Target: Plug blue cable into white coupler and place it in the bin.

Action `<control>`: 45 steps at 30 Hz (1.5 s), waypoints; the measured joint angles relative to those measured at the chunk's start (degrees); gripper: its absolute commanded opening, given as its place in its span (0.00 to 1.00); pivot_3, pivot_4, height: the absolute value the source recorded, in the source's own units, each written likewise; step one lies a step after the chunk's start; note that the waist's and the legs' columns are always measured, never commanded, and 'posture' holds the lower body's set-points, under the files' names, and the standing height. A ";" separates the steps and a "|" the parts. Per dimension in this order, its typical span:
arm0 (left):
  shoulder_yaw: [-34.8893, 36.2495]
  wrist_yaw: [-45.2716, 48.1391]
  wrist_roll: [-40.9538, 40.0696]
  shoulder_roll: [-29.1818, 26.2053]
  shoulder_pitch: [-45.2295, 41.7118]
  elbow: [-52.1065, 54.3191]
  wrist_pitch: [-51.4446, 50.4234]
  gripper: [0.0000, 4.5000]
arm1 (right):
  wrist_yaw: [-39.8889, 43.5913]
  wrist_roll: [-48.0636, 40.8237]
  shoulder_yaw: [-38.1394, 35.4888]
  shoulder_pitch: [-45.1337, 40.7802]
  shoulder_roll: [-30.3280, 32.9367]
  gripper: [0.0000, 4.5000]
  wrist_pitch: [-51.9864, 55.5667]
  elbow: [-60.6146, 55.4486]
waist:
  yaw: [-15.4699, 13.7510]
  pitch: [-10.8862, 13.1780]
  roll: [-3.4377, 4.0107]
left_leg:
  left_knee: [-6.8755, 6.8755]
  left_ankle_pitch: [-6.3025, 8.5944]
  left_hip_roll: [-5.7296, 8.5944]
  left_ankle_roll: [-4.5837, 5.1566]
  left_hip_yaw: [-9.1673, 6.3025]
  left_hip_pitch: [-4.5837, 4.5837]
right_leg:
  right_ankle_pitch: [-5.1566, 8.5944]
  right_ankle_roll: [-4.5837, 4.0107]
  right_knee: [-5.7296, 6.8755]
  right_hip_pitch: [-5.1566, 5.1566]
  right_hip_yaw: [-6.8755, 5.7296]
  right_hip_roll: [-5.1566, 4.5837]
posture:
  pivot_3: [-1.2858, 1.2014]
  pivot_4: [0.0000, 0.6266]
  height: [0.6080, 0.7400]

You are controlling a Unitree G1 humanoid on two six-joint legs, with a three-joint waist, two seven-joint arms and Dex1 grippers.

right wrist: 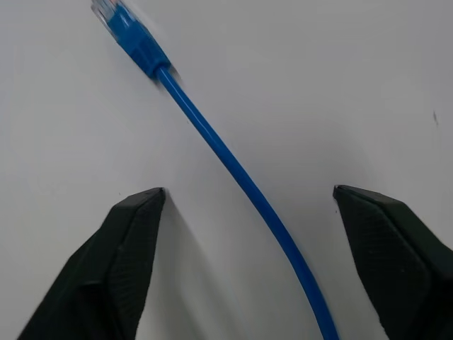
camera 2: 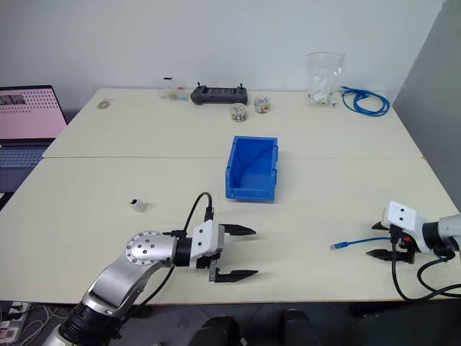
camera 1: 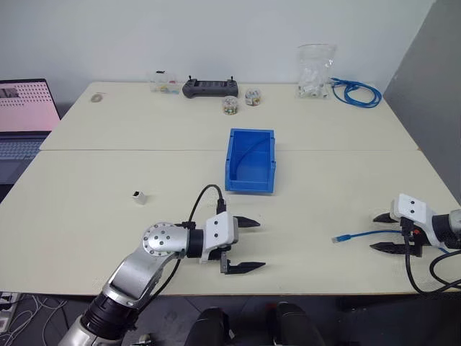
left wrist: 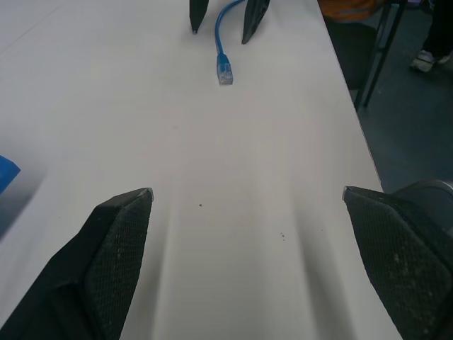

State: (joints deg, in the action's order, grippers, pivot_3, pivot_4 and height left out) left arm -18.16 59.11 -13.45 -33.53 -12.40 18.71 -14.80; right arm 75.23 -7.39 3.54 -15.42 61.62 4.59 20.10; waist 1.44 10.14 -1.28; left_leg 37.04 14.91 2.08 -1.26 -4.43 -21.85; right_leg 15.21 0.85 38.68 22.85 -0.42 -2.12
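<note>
Blue cable (camera 1: 360, 234) flat on the table (camera 1: 324, 194), near the front right edge, clear plug end (right wrist: 106, 10) pointing toward the middle. Runs back between the two spread fingers of the right gripper (camera 1: 383, 232), one finger on either side, neither touching it, nothing pinched. Seen from the right wrist, cable (right wrist: 233, 170) crosses the gap diagonally, fingers (right wrist: 120, 262) well apart.

Bin (camera 1: 251, 160) at the table's centre, open top, lowered lip toward the front. Inside, a thin dark curved line across the floor; cannot tell what it is. Otherwise bare blue walls.

White coupler (camera 1: 139, 196) alone on the left half of the table, well apart from cable and bin.

Left gripper (camera 1: 241, 245) low over the front of the table, just ahead of the bin's front, pointing right, fingers spread wide, holding nothing. From the left wrist, cable plug (left wrist: 224, 72) far off, out past the right gripper's tips.

Along the back edge: clear bag (camera 1: 315, 71) with small white parts inside, coiled blue cable bundle (camera 1: 355, 91) beside it, two small jars (camera 1: 240, 101) with mixed contents, black controller (camera 1: 209, 87), small clear box (camera 1: 163, 82) with bits inside. Laptop (camera 1: 25, 119) off the table's left.
</note>
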 measured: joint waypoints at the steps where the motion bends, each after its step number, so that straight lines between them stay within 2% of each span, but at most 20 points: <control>1: -0.01 -0.03 0.00 0.02 -0.28 0.25 -0.23 1.00 | 0.33 0.38 0.19 -0.61 -0.16 0.63 -0.61 0.76 | 0.02 0.00 -0.01 | 0.00 0.00 0.00 0.00 -0.01 0.01 | 0.00 0.00 -0.01 -0.02 0.00 0.00 | 0.52 0.24 1.00; 6: -0.01 -0.61 -0.16 0.07 -1.88 2.08 -2.65 1.00 | 2.48 1.93 2.18 -3.31 -0.23 0.38 -3.00 3.65 | 0.03 0.00 -0.01 | 0.01 0.00 0.00 0.00 -0.12 0.20 | 0.00 0.00 -0.13 -0.33 -0.01 0.00 | 0.52 0.24 1.00; 11: -0.02 -0.97 -0.20 0.11 -2.65 2.85 -4.17 1.00 | 3.53 3.42 2.86 -4.13 -0.22 0.08 -5.24 4.67 | 0.00 0.00 -0.01 | -0.01 0.01 0.00 0.00 -0.18 0.39 | 0.01 0.01 -0.29 -0.62 -0.06 -0.01 | 0.52 0.24 1.00; 13: -0.01 -0.97 -0.35 0.11 -2.96 3.15 -4.55 1.00 | 3.51 4.03 2.98 -4.46 -0.23 0.00 -5.98 4.99 | 0.00 0.00 0.00 | -0.02 0.00 -0.01 0.00 -0.17 0.39 | 0.01 0.01 -0.35 -0.64 -0.06 -0.01 | 0.52 0.24 1.00; 19: 0.40 -0.21 -0.77 -1.93 -1.19 4.01 -4.40 1.00 | 3.57 4.60 3.30 -4.84 -0.64 0.00 -6.58 4.28 | 0.18 0.00 0.00 | -0.04 0.01 -0.10 0.00 -0.13 0.40 | -0.02 0.01 -0.50 -0.67 -0.04 0.03 | 0.52 0.24 1.00; 24: 3.57 0.81 -0.59 -7.44 3.96 4.09 -1.32 1.00 | 5.79 2.51 4.52 -3.49 -2.41 0.00 -2.59 -7.25 | 0.33 0.08 0.15 | -0.07 0.01 -0.26 -0.01 -0.10 0.41 | -0.01 0.00 -0.51 -0.63 -0.04 0.15 | 0.52 0.24 1.00; 28: 8.20 1.57 0.81 -12.85 8.71 2.71 2.83 1.00 | 5.82 0.34 7.42 -4.68 -6.92 0.00 4.03 -20.49 | 0.19 0.11 0.19 | -0.07 0.02 -0.41 -0.03 -0.13 0.39 | -0.03 -0.03 -0.59 -0.62 -0.10 0.26 | 0.52 0.24 1.00; 31: 11.98 1.43 1.07 -15.17 12.65 1.27 4.72 1.00 | 3.46 1.54 12.23 -8.84 -14.12 0.00 8.95 -24.15 | 0.09 0.13 0.19 | -0.06 0.02 -0.41 -0.03 -0.14 0.36 | -0.04 -0.04 -0.60 -0.60 -0.11 0.26 | 0.52 0.24 1.00; 37: 17.21 0.22 1.34 -16.37 16.80 0.81 7.05 1.00 | -2.44 6.99 22.23 -17.08 -28.36 0.00 14.43 -19.49 | -0.35 0.15 0.20 | -0.06 0.03 -0.38 -0.05 -0.18 0.19 | -0.20 -0.31 -0.68 -0.48 -0.14 0.25 | 0.52 0.24 1.00; 42: 19.83 0.12 1.97 -17.00 18.91 -0.28 8.73 1.00 | -5.53 9.82 24.88 -22.47 -35.08 0.00 16.64 -11.83 | -0.47 0.15 0.20 | -0.07 0.03 -0.38 -0.06 -0.18 0.17 | -0.25 -0.40 -0.65 -0.41 -0.16 0.24 | 0.52 0.24 1.00; 45: 20.51 0.13 2.28 -17.03 18.94 -1.60 9.71 1.00 | -5.69 10.41 25.09 -24.16 -36.47 0.13 16.59 -9.24 | -0.35 0.15 0.21 | -0.08 0.03 -0.41 -0.06 -0.16 0.27 | -0.25 -0.40 -0.61 -0.45 -0.17 0.27 | 0.52 0.24 1.00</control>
State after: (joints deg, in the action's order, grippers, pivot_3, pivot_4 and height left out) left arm 2.36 59.24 -11.17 -50.56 6.54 17.11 -5.09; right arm 69.55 3.02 28.63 -39.57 25.15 21.18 10.87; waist 1.10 10.29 -1.07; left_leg 36.96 14.95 1.67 -1.31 -4.60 -21.59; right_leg 14.96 0.45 38.07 22.40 -0.60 -1.86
